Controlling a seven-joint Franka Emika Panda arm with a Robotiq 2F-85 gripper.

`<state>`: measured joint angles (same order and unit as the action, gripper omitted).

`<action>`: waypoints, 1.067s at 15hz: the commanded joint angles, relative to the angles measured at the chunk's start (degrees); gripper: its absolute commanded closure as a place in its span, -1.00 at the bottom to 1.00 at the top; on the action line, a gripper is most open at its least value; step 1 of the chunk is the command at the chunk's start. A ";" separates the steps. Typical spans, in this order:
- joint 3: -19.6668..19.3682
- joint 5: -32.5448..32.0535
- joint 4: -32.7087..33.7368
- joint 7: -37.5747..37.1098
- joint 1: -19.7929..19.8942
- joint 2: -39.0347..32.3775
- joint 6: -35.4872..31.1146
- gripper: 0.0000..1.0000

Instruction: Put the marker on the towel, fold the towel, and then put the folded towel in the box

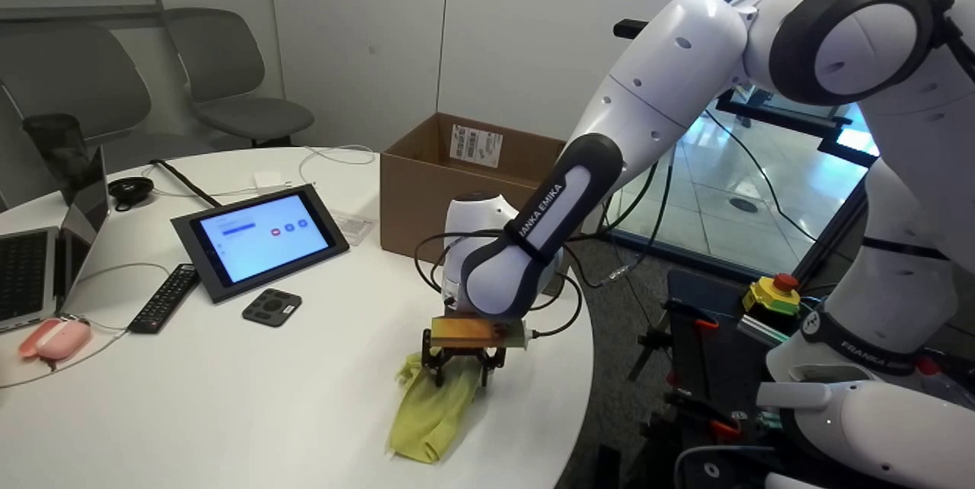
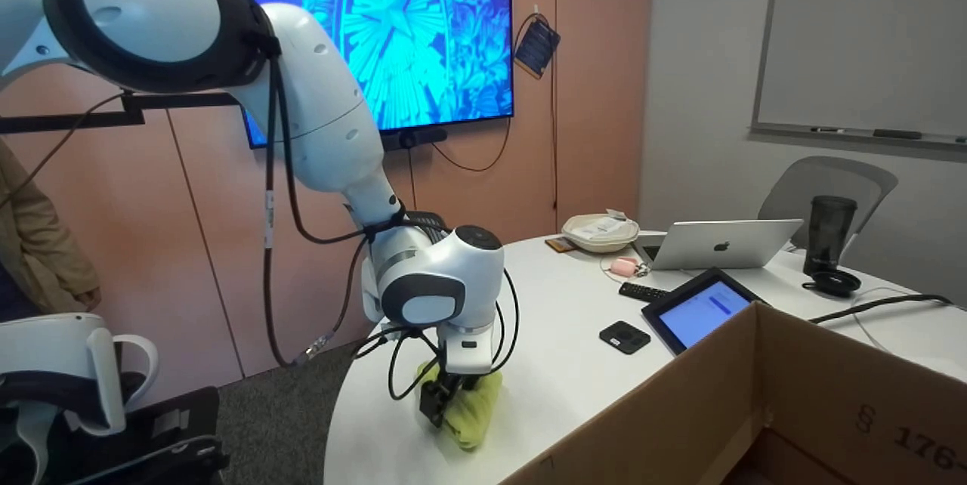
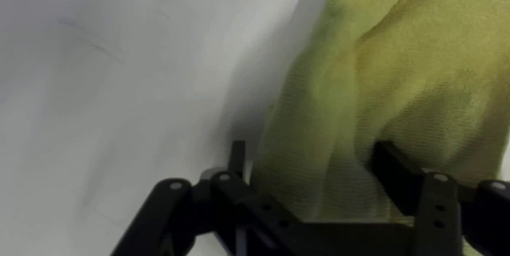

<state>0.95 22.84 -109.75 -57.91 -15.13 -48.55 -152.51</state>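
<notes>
In an exterior view, I saw the Robotiq gripper (image 1: 461,380) pointing down at the yellow-green towel (image 1: 430,422), rumpled on the white table (image 1: 266,397). In an exterior view, the cardboard box (image 2: 672,406) stood apart from the towel. In the wrist view, the jaws were wide apart, towel cloth between the fingers (image 3: 398,180).

The towel (image 3: 406,88) is a matt cloth with a fine, lined weave and a wrinkled surface. The box (image 1: 415,203) is of smooth, matt cardboard, and its label (image 1: 476,145) looks like paper. The table (image 1: 305,413) has a smooth top with a weak shine. The arm (image 1: 655,93) looks like glossy plastic, while the gripper (image 1: 461,381) looks rather matt. The carpet (image 2: 279,406) appears rough.
</notes>
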 commanded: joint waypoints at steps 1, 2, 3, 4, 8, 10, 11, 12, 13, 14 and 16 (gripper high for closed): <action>-1.83 -2.44 0.67 -4.09 -2.31 -0.70 -0.49 0.02; -2.05 -2.80 0.73 -4.65 -2.61 -0.66 -0.58 0.16; -2.13 -3.22 0.65 -5.11 -2.74 -0.53 -0.70 0.34; -2.28 -3.58 0.48 -5.60 -2.95 -0.42 -0.88 0.48; -2.77 -5.09 -0.31 -6.85 -3.55 0.69 -0.63 0.94; -2.16 -5.66 -1.27 -5.86 -2.98 2.18 -0.99 0.99; -2.18 -6.10 -1.92 -5.48 -2.94 3.24 -1.02 0.91; -2.52 -6.85 -2.61 -5.35 -3.18 4.50 -0.99 0.92; -2.76 -7.71 -3.28 -5.00 -3.29 5.90 -0.74 0.91; -3.85 -9.30 -4.00 -5.69 -4.18 7.55 0.01 0.91; -4.91 -11.95 -5.31 -5.51 -4.62 11.17 0.86 0.91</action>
<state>-1.67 14.50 -110.65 -62.73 -17.97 -44.44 -152.44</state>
